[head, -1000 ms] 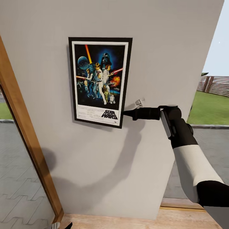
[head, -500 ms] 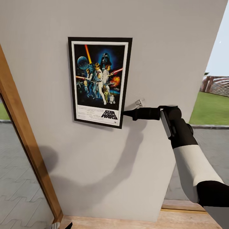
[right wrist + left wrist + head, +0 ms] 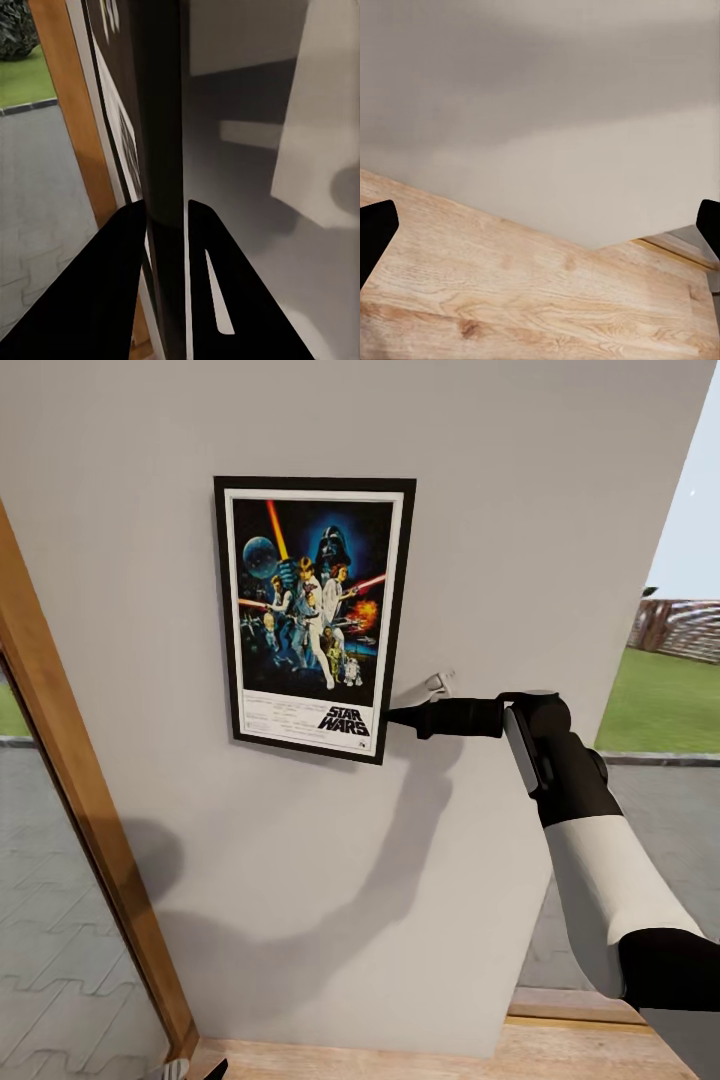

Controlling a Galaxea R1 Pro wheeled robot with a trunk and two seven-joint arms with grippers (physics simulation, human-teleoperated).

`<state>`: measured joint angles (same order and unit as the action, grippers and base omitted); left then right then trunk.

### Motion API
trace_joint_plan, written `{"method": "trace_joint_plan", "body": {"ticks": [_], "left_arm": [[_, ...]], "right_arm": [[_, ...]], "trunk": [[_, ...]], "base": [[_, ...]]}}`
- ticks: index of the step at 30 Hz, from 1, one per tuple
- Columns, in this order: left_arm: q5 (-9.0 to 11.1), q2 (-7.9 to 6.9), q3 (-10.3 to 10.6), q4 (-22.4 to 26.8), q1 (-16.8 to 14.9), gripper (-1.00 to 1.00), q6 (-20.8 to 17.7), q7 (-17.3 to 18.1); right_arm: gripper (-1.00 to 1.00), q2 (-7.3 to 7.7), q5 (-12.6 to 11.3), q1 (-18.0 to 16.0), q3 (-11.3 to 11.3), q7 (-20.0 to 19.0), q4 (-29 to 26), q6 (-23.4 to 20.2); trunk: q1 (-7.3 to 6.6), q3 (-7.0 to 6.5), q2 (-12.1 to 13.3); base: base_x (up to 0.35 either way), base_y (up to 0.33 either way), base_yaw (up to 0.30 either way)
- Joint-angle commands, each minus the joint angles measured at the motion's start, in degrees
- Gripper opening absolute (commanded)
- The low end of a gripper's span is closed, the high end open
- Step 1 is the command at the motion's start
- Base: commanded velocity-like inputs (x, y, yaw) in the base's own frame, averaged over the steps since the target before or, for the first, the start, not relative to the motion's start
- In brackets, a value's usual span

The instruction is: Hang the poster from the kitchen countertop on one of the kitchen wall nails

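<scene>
The poster (image 3: pixel 312 615) stands upright just off the light-grey wall (image 3: pixel 520 510), Star Wars logo at its lower end. My right gripper (image 3: pixel 392 715) reaches in from the right and is shut on the poster's lower right edge. In the right wrist view the two dark fingers (image 3: pixel 112 285) pinch the black frame edge (image 3: pixel 161 112) between them. A small white wall hook shows just right of the poster; the spot behind the poster is hidden. The kitchen countertop is out of view. My left gripper (image 3: pixel 540 232) hangs low over the wooden floor (image 3: pixel 510 300), open, its tips far apart.
A slanting wooden door or window frame (image 3: pixel 80 790) borders the wall on the left, with paving behind glass. The wall panel ends at the right, where grass (image 3: pixel 660 700) and a fence lie outside. Wooden floor (image 3: pixel 400 1055) runs along the wall's foot.
The picture has shifted slightly, seen in the wooden frame and the outdoor background. The poster and my right gripper keep the same place in front of the wall.
</scene>
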<state>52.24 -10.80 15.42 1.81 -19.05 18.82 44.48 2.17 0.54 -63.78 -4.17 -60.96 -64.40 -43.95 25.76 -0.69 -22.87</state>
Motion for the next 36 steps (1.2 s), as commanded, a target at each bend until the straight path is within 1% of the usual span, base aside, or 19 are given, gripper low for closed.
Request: {"method": "trace_joint_plan", "body": {"ticks": [1, 9, 15, 16, 32, 36], "left_arm": [[0.33, -0.01, 0.48, -0.05, -0.02, 1.00, 0.37, 0.08], [0.32, -0.01, 0.48, -0.05, -0.02, 1.00, 0.34, 0.08], [0.33, -0.05, 0.48, -0.05, -0.02, 1.00, 0.34, 0.10], [0.34, -0.07, 0.48, -0.05, -0.02, 1.00, 0.34, 0.11], [0.33, -0.10, 0.48, -0.05, -0.02, 1.00, 0.41, 0.12], [0.32, -0.10, 0.48, -0.05, -0.02, 1.00, 0.40, 0.13]], "right_arm": [[-1.00, 0.03, 0.00, -0.03, -0.05, -0.13, -0.03, -0.35], [-1.00, 0.03, -0.01, -0.03, -0.05, -0.13, -0.03, -0.35], [-1.00, 0.03, -0.01, -0.06, -0.05, -0.13, -0.03, -0.36], [1.00, 0.03, -0.01, -0.05, -0.05, -0.13, -0.03, -0.36], [1.00, 0.03, 0.07, -0.05, -0.05, -0.13, -0.03, -0.44], [1.00, 0.01, 0.06, -0.04, -0.05, -0.13, -0.03, -0.44]], "trunk": [[0.02, 0.03, -0.04], [0.02, 0.03, -0.04], [0.02, 0.03, -0.04], [0.02, 0.03, -0.04], [0.02, 0.03, -0.04], [0.02, 0.03, -0.04]], "base": [[0.000, 0.000, 0.000], [0.000, 0.000, 0.000], [0.167, 0.000, 0.000], [0.067, 0.000, 0.000], [0.007, 0.000, 0.000], [-0.082, 0.000, 0.000]]}}
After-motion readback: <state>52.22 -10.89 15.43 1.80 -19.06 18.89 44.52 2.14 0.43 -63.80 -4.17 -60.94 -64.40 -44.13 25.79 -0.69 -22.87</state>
